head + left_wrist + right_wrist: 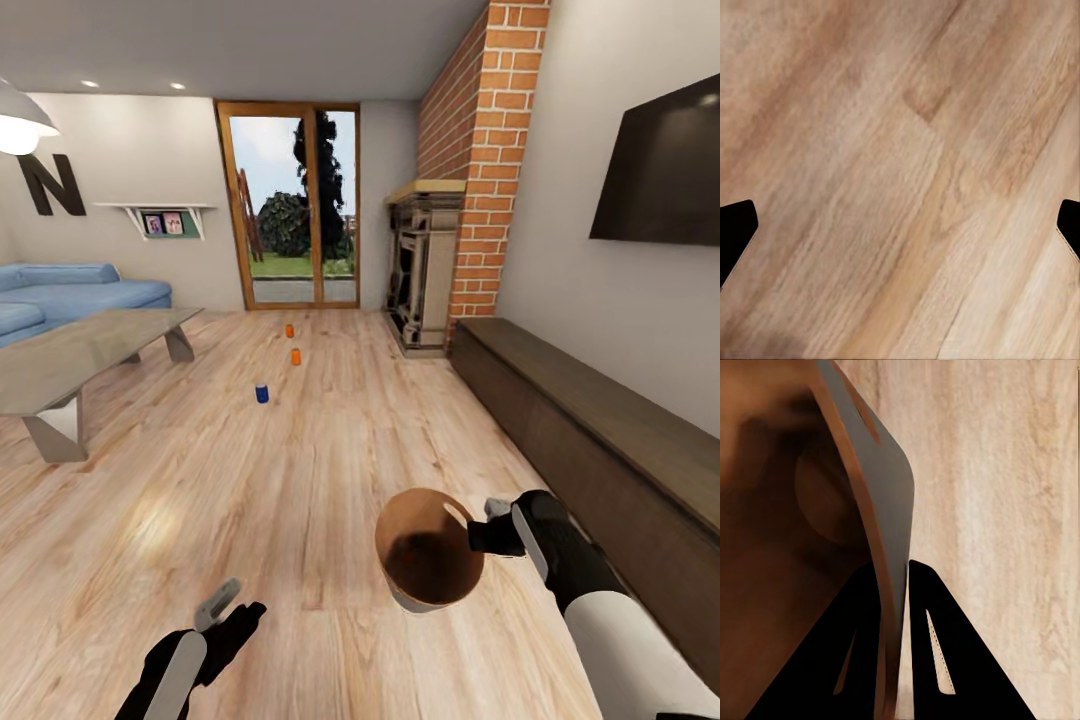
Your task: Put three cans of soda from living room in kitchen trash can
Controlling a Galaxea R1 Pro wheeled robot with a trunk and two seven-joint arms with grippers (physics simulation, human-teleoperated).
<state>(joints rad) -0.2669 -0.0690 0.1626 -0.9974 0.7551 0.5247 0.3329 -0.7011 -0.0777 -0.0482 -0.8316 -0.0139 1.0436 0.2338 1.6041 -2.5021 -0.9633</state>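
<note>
Indoors, a living room with a warm wood plank floor (330,470) stretches ahead. At far left sits a blue sofa (70,295), and nearer, a long grey-topped coffee table (85,350). At near left, the left gripper (232,600) hangs low over bare floor, its two black fingers spread wide apart and holding nothing — the left wrist view shows a fingertip (736,229) at each edge with only planks between.

Farther off, near the middle of the floor, stand three small cylindrical soda cans, well apart from both grippers: a dark blue can (262,393) nearest, an orange can (295,356) beyond it, and a second orange can (289,330) farthest. Behind them are wood-framed glass doors (290,205).

At near right, the right gripper (478,536) is closed on the rim of a small round bin (428,560) — grey outside, tan-brown inside — held above the floor with its opening tilted toward the camera. The right wrist view shows the black fingers (937,637) pinching the bin's wall. Right of the doors rise a brick fireplace (470,180) and a long dark wooden bench (600,430).
</note>
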